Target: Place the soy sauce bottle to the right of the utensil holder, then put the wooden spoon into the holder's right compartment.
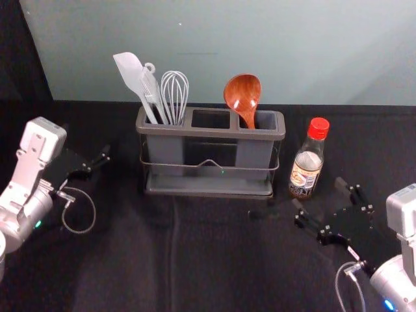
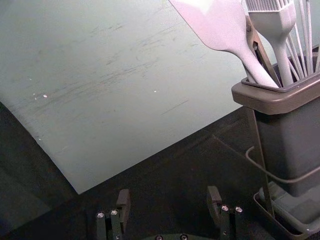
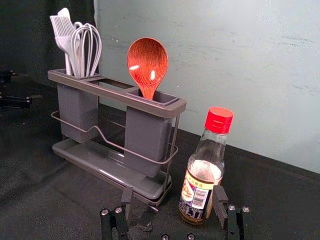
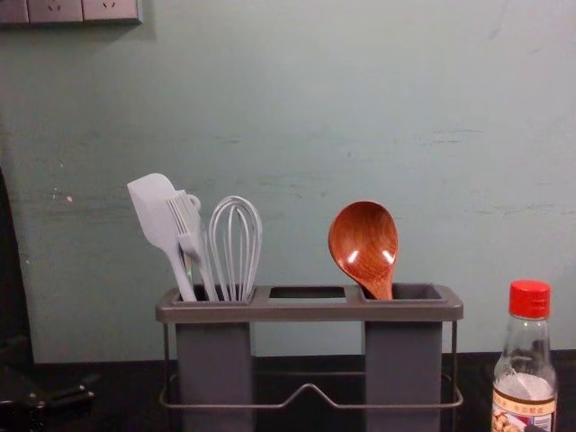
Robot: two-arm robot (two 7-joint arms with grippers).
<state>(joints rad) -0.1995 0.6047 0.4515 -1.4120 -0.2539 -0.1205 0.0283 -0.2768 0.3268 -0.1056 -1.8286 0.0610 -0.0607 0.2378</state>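
Fingers parted, empty: my right gripper (image 1: 318, 193) near the bottle (image 1: 307, 166), right of the holder (image 1: 211, 132), left gripper (image 2: 169, 197) opposite; spoon (image 4: 364, 238) in right compartment (image 4: 402, 373). I judge both placements done.

Pale spatula (image 4: 151, 211), brush (image 4: 187, 225) and whisk (image 4: 236, 247) bunched together, heads up, brush between other two. Black cloth-covered tabletop (image 1: 123, 260). Behind, scuffed grey-green wall (image 4: 297, 108), socket panel (image 4: 67, 11) high at left.
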